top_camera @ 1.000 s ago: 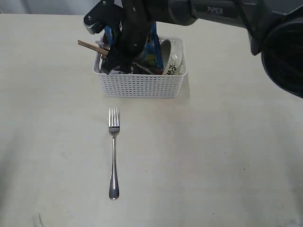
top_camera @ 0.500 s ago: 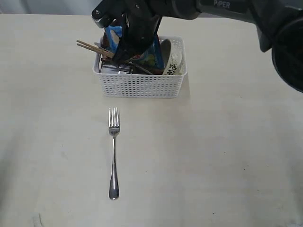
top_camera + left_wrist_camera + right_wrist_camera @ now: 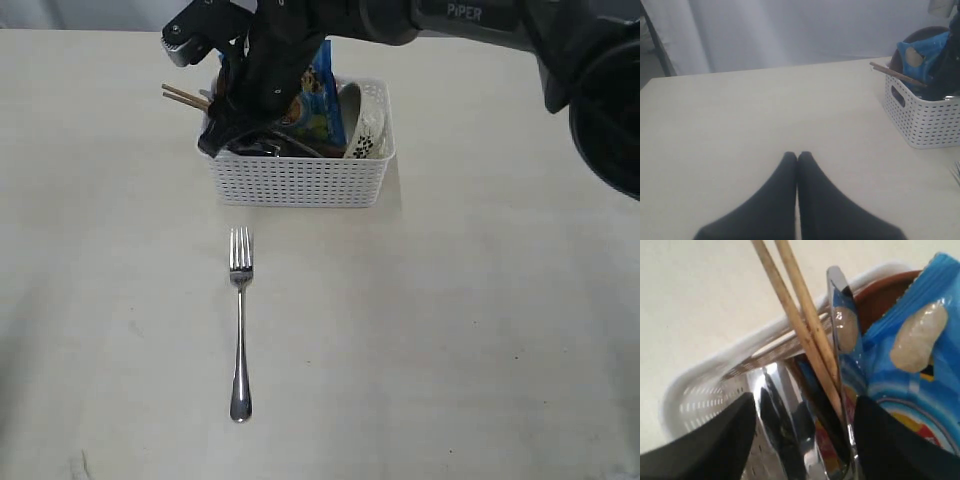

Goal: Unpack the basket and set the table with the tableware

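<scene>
Now the open right gripper is straddling the chopsticks in the basket

The right gripper (image 3: 802, 440) is reaching down into the left end of the basket (image 3: 300, 180), and its two dark fingers (image 3: 715, 445) are standing well apart, still opening. Between them the chopsticks (image 3: 795, 320) are passing, together with a shiny steel piece (image 3: 785, 415) that I cannot name for sure. In the exterior view the chopsticks (image 3: 185, 97) are leaning with their long axis toward about 10 o'clock, sticking out over the basket's left rim. Just beside them the blue chip bag (image 3: 910, 355) is standing, so I judge that the closing must take the sticks alone.

The left gripper (image 3: 797, 156) is resting with fingers pressed together, well apart from the basket, so the right arm is the nearer one. The fork (image 3: 240, 320) is already lying on the table (image 3: 480, 330), at 6 o'clock from the basket.
</scene>
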{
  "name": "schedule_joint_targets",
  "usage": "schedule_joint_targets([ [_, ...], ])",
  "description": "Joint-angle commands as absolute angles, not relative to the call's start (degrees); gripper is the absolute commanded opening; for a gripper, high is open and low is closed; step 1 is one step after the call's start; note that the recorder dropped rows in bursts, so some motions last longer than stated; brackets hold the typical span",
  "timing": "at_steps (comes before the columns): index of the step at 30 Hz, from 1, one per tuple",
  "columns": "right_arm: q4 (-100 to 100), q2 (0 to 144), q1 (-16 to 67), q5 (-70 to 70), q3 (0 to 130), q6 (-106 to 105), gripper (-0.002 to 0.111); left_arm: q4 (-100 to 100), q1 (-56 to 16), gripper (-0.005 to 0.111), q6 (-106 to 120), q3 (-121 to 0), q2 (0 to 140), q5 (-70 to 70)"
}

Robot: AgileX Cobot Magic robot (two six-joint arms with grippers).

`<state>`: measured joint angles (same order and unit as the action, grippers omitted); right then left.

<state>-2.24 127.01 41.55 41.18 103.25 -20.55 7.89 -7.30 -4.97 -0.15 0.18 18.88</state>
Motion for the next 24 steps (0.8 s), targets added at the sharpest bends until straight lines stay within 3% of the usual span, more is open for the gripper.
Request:
schedule_joint_targets([
  [1,-2.2,128.7,41.5,39.5,103.3,-20.0,0.057,7.9,-7.5,0.0,-4.9,0.0,0.0,18.3],
  [7,4.7,130.3,41.5,39.1,103.3,-13.7,0.053,7.9,-7.5,0.0,-4.9,0.0,0.0,18.3],
  [10,5.0,130.8,41.5,39.5,103.3,-13.3,0.04,7.9,-7.5,0.0,-4.9,0.0,0.0,18.3],
  [15,5.0,131.0,41.5,40.9,103.3,-14.9,-0.001,7.9,-7.5,0.0,-4.9,0.0,0.0,18.3],
  [24,8.8,129.1,41.5,41.9,103.3,-13.7,-0.001,7.9,-7.5,0.0,-4.9,0.0,0.0,18.3],
])
